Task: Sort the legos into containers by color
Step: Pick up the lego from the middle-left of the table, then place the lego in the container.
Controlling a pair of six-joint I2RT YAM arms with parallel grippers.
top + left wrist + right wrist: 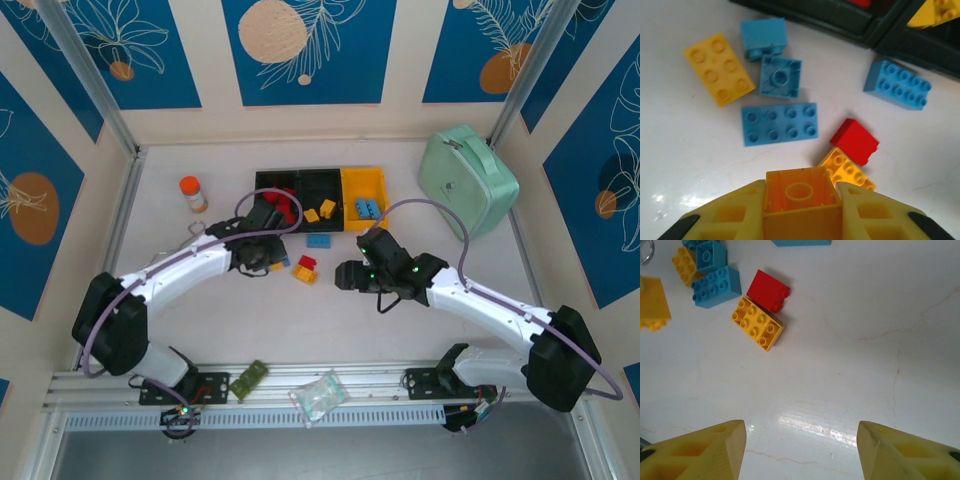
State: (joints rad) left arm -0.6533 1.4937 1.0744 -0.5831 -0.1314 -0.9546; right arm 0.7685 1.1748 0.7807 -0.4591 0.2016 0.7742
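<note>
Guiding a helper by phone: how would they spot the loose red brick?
Find the row of three bins at the table's far side. In front of the middle, black one lies a red brick beside a yellow brick; every other loose brick nearby is blue or yellow.

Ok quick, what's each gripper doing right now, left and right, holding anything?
Left gripper: shut on a yellow-orange brick.
Right gripper: open, holding nothing.
</note>
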